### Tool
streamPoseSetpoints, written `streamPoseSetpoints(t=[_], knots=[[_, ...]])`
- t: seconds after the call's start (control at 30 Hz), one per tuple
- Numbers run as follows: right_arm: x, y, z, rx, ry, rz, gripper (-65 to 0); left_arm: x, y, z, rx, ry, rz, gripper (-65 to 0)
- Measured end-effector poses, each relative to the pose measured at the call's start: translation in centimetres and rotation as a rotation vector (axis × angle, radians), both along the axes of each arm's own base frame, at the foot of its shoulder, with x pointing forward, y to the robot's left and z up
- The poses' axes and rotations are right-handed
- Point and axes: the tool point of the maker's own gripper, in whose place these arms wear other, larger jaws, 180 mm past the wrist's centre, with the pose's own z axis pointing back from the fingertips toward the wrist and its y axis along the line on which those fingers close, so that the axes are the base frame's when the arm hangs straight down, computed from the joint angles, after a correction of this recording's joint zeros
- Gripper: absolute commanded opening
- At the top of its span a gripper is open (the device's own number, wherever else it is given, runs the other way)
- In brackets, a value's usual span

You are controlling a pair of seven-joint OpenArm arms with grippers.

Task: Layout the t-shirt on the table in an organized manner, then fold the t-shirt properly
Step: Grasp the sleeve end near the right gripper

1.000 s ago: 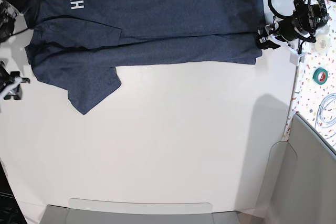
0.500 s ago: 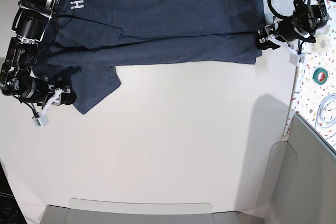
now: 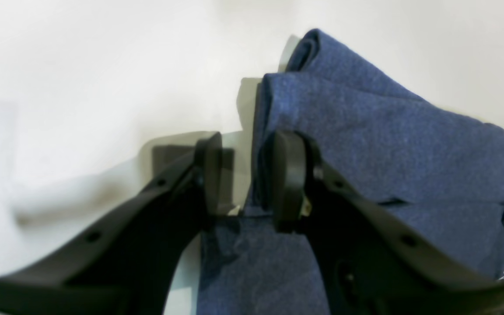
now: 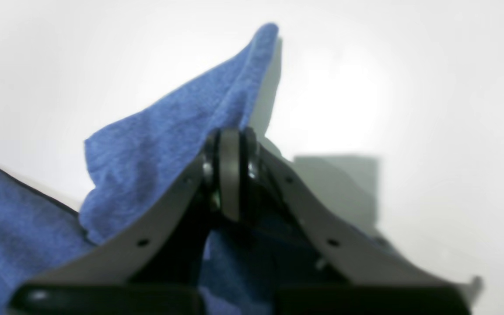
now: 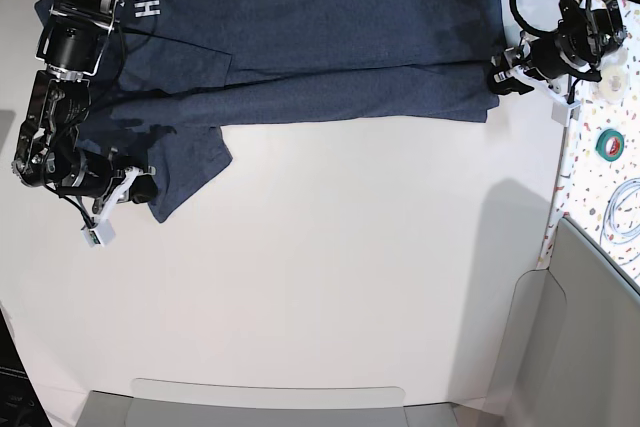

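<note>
Right tool pinches t-shirt; left tool straddles its hem, visibly parted

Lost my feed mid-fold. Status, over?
Right gripper shut on t-shirt sleeve. Left gripper at hem, fingers apart. Table ahead unobstructed.

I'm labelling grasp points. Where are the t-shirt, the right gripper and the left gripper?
t-shirt [image 5: 330, 47], base view, middle of the folded body.
right gripper [image 4: 231, 175], right wrist view, closed tips pinching cloth.
left gripper [image 3: 245, 175], left wrist view, gap at the cloth edge.
</note>
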Motion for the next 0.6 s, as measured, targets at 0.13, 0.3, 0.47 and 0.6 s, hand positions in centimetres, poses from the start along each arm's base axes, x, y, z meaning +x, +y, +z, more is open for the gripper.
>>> streamPoseSetpoints(t=[0.13,0.3,0.47,0.6], knots=[[-1.1,0.8,4.4,-0.102,-0.166,0.054,-65.0,0.0,0.0,0.0,-0.001,0.0,0.0,-45.1],[-5.7,3.5,7.6,-0.218,-0.291,0.159,-65.0,0.1,-0.1,0.0,-0.003,-0.001,0.002,-45.1],[-10.0,5.5,7.4,-0.229,-0.29,0.229,-65.0,0.0,0.0,0.0,-0.003,0.0,0.002,-45.1],[-13.7,4.2,4.1,-0.26,-0.146,0.256,-65.0,0.0,0.0,-0.1,-0.004,0.001,0.004,-45.1]])
